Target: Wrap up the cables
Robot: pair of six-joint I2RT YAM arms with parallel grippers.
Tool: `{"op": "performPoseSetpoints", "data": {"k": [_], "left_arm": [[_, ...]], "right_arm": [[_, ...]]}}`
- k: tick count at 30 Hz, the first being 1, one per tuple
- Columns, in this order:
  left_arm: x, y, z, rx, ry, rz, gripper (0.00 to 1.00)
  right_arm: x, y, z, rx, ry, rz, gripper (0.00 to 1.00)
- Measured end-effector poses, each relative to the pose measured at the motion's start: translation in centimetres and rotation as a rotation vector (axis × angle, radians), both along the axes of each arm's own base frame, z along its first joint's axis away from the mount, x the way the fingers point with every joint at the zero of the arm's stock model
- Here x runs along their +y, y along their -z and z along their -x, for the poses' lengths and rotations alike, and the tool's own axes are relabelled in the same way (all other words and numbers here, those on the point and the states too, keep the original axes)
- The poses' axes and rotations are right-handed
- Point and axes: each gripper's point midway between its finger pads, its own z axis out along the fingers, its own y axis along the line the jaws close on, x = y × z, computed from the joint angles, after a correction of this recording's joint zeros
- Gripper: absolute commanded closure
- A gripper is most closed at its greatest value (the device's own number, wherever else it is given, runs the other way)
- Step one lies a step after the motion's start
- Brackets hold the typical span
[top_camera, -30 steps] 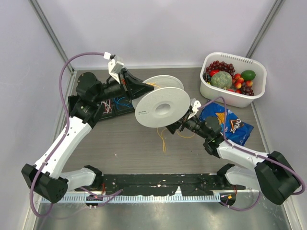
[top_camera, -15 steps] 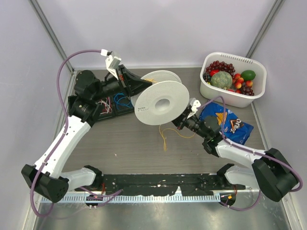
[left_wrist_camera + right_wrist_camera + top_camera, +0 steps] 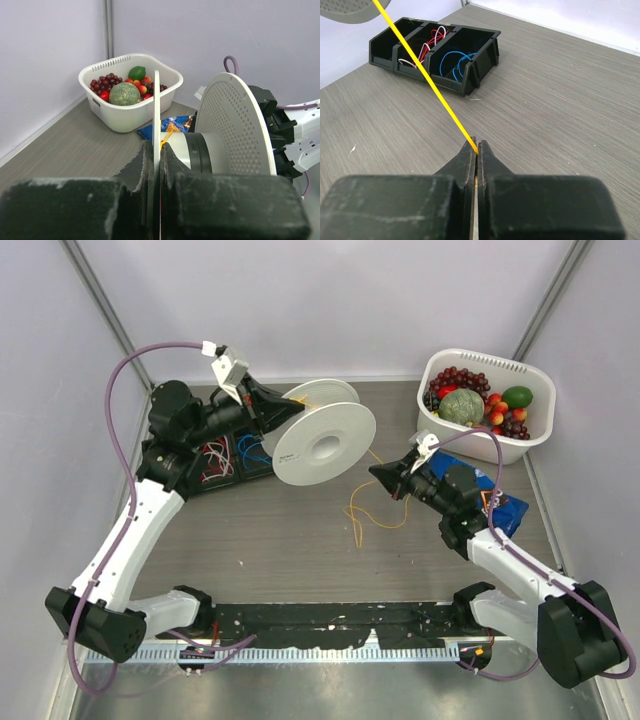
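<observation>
My left gripper is shut on the thin rear flange of the white spool, holding it off the table on its side at the back left. The yellow-orange cable runs taut from the spool down into my right gripper, which is shut on it. In the top view the right gripper sits just right of the spool. The rest of the cable lies in loose loops on the table below it.
A black divided bin with blue, red and white wire coils sits behind the spool at the left, and also shows as the black bin ahead of the right gripper. A white fruit basket stands back right, a blue chip bag beside it.
The right gripper has shut on the cable and drawn back to the right, pulling it taut. The left arm has carried the spool a little left and back.
</observation>
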Motion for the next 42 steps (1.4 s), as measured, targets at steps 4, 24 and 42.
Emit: {"op": "performPoseSetpoints", "data": {"k": [4,24,42], "left_arm": [[0.2,0.1,-0.1,0.012,0.001,0.002,1.00],[1.5,-5.6,-1.4,0.001,-0.092,0.070,1.00],[1.3,-12.3,-1.4,0.029,-0.075,0.140,1.00]], "right_arm": [[0.1,0.2,0.4,0.015,-0.024,0.005,0.99],[-0.3,-0.4,-0.3,0.069,-0.064,0.190,0.11],[-1.2,4.3,3.5,-0.283,-0.340,0.588,0.09]]}}
